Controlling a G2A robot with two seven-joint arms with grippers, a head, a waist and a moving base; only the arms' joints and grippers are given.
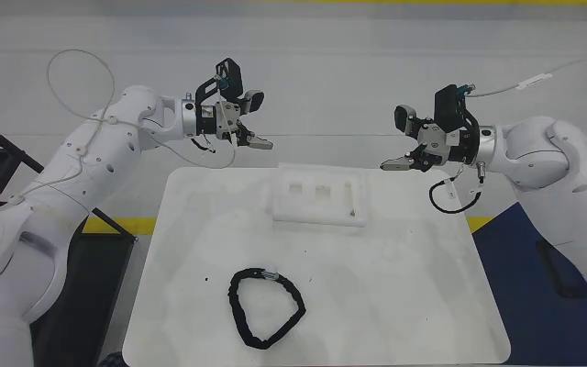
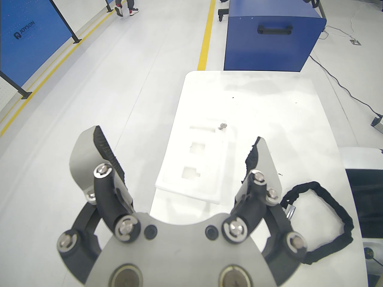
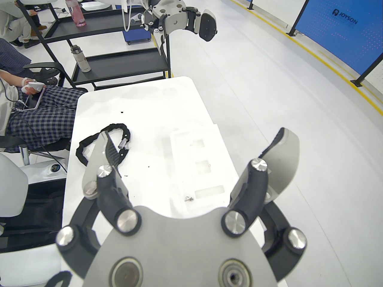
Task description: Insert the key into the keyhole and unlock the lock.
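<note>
A black fabric-covered chain lock [image 1: 266, 307] lies in a loop on the front part of the white table [image 1: 413, 294]; its metal end [image 3: 122, 143] shows in the right wrist view. A small silver key [image 1: 351, 213] rests on the white foam tray [image 1: 316, 197] at the back middle, beside a cut-out. My left gripper [image 1: 259, 121] hangs open past the table's back left corner, nothing in it. My right gripper [image 1: 401, 139] hangs open above the back right corner, also holding nothing. The left wrist view shows the key [image 2: 223, 126], tray [image 2: 209, 177] and lock [image 2: 326, 219].
The foam tray [image 3: 182, 177] has three rectangular cut-outs. A blue cabinet [image 2: 269, 31] stands on the floor beyond one table end. A black shelf cart [image 3: 119, 64] and a seated person [image 3: 39, 111] are beyond the other end. Yellow lines mark the floor.
</note>
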